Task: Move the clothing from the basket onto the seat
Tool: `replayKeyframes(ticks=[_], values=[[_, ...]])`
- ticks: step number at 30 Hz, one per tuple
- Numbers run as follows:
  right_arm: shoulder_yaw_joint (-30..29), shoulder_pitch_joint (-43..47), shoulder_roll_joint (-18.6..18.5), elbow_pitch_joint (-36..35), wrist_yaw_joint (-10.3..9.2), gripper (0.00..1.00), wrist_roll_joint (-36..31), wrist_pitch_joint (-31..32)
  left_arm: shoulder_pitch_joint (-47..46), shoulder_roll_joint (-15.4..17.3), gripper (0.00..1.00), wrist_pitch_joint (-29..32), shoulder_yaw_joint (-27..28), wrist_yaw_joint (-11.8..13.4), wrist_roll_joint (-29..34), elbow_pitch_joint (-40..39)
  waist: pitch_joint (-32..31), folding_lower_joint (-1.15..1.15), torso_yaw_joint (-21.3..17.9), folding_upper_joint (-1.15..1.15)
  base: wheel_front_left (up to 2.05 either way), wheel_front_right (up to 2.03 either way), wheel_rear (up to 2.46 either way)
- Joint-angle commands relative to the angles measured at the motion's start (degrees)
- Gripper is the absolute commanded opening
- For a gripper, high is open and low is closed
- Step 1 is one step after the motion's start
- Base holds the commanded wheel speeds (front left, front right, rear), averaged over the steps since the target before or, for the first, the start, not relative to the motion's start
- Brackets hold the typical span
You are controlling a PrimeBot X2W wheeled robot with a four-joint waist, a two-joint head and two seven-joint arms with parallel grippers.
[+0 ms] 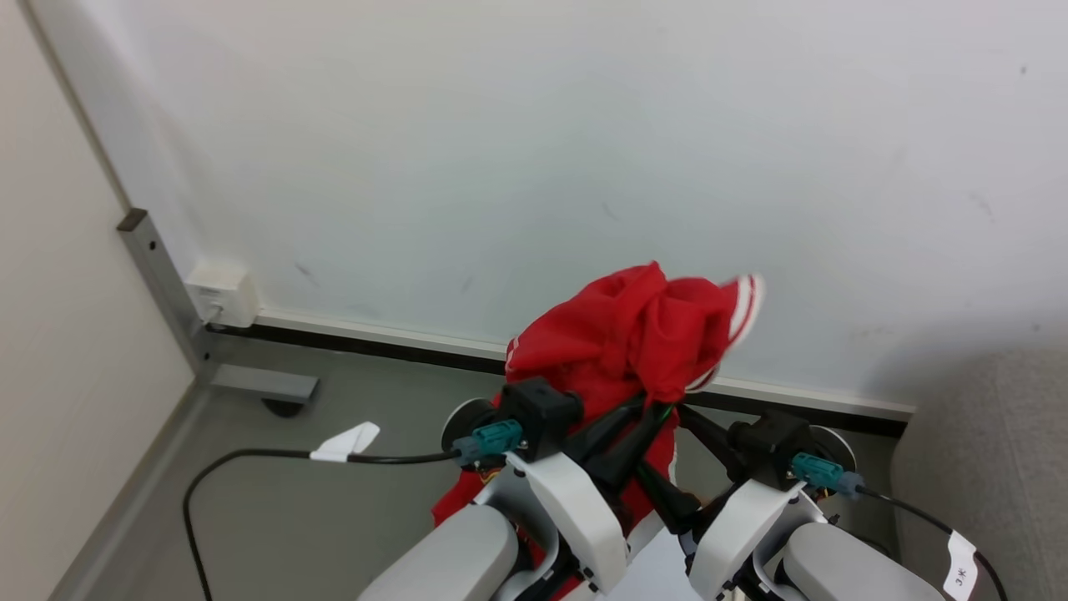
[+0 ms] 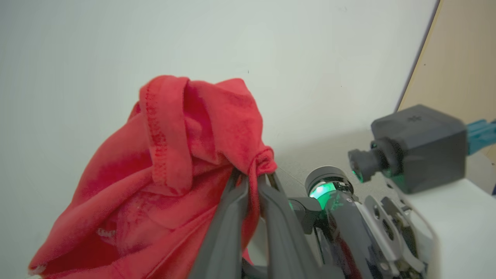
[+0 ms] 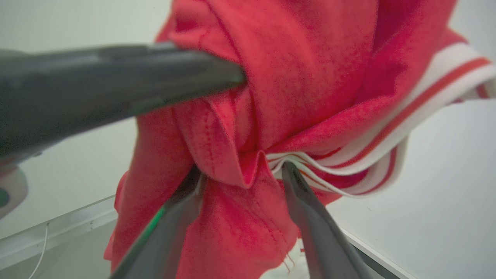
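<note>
Half gripping the clothing (image 1: 634, 334), pinching with left tool (image 2: 254, 176), leaving right tool (image 3: 242, 170) gaping, risking dropping before the seat (image 1: 984, 467).

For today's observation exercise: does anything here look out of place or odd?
The clothing hangs in mid-air before the wall, bunched into a crumpled wad, pinched by the left hand; the right hand straddles a fold, fingers apart.

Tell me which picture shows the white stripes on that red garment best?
The right wrist view: the striped trim is close, large and sharp there. The head view has it small and blurred at the upper right edge of the clothing. The left wrist view faces plain red folds instead.
</note>
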Motion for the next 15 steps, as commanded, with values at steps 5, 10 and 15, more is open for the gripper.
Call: replayKeyframes(ticks=[5,10,15], values=[[2.9,-2.8,1.4,3.6,-0.12,1.00,1.7,0.0,-0.7,-0.6,0.00,0.2,-1.4,-0.6,-1.4,0.8,-0.6,0.00,2.5,0.00,0.00,0.00,0.00],[2.2,-3.4,1.8,2.9,-0.12,0.00,2.0,0.0,-1.2,-0.7,0.00,0.2,-1.8,-0.8,-2.0,1.4,-0.5,0.00,3.1,0.00,0.00,0.00,0.00],[2.8,-2.4,1.6,2.5,-0.12,0.00,2.2,0.0,-1.3,0.1,0.00,-0.3,-1.1,-0.2,-2.4,2.4,-0.3,0.00,2.5,0.00,0.00,0.00,0.00]])
